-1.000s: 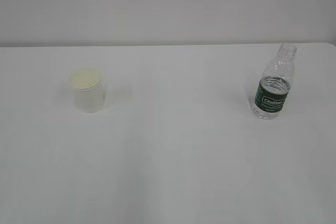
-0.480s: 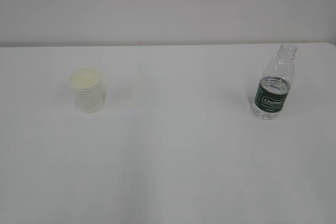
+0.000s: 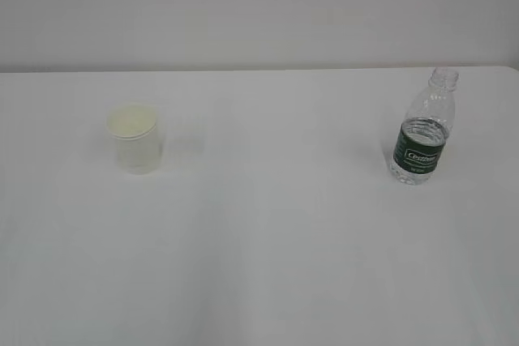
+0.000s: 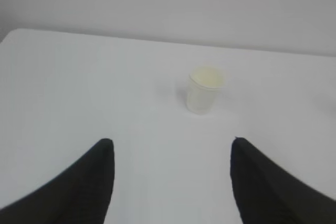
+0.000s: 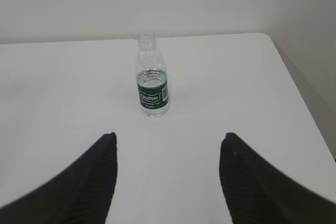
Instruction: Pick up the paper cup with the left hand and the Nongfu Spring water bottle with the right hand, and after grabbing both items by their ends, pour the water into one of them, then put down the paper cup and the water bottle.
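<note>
The small white paper cup (image 3: 134,138) stands upright on the left of the white table; the left wrist view shows the paper cup (image 4: 205,88) well ahead of my left gripper (image 4: 172,142), which is open and empty. The clear C'estbon water bottle (image 3: 424,129) with its dark green label stands uncapped on the right. Seen from the right wrist, the bottle (image 5: 151,77) is upright some way beyond my right gripper (image 5: 168,137), whose black fingers are spread with nothing between them. Neither arm shows in the exterior view.
The white table (image 3: 268,224) runs back to a pale wall. Its right edge (image 5: 302,103) lies a little right of the bottle, and its rounded left corner (image 4: 13,34) appears in the left wrist view.
</note>
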`<state>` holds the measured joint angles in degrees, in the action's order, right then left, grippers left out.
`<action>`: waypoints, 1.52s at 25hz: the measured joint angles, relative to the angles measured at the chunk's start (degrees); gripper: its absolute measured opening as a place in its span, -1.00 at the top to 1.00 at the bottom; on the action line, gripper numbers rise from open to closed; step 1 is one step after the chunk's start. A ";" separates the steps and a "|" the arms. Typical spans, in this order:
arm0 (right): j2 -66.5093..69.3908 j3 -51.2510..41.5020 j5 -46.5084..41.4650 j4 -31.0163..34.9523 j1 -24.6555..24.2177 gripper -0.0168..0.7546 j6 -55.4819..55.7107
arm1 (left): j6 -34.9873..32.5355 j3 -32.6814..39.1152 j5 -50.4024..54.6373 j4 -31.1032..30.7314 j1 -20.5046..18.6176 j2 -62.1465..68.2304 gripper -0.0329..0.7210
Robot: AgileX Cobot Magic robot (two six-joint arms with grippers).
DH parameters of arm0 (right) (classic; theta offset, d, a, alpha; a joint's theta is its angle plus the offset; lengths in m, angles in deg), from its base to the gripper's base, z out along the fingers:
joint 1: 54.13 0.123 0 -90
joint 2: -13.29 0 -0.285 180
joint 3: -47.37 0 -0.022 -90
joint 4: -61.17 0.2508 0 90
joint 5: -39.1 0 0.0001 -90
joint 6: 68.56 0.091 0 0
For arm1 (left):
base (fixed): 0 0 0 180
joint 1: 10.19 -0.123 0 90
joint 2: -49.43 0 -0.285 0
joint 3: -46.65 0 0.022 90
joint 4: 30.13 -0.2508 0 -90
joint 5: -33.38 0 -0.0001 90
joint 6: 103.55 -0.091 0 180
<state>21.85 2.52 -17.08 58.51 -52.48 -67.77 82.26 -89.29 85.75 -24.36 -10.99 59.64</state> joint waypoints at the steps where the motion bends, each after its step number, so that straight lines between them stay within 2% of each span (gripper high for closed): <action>1: 0.78 0.04 0.91 0.36 0.00 -0.25 0.00 | 0.00 -0.27 -0.72 0.00 0.00 1.21 -0.38; 7: 4.40 1.47 7.72 0.96 0.00 -0.25 0.00 | -0.17 -1.52 -3.50 0.00 0.00 9.32 -0.34; 15: 9.56 1.59 19.18 3.31 -0.06 -0.25 0.00 | -1.06 -1.64 -21.96 -0.35 0.00 16.19 -0.32; 23: 21.12 1.59 32.41 3.79 0.05 -0.25 -0.24 | -1.60 -1.64 -37.78 -2.89 0.36 28.68 -0.31; 30: 33.08 0.75 46.55 3.79 0.27 -0.25 -0.24 | -1.60 -1.64 -51.88 -3.32 3.50 40.99 -0.20; 35: 38.11 0.61 55.15 3.91 0.27 -0.25 -0.24 | -1.62 -1.64 -56.58 -0.33 3.77 49.19 -0.17; 38: 41.60 0.61 56.18 3.80 0.27 -0.24 -0.24 | -1.62 -1.64 -59.10 0.62 3.77 54.65 -0.17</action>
<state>63.46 3.13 39.10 62.30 -52.21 -68.01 80.64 -90.93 26.65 -23.74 -7.21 114.29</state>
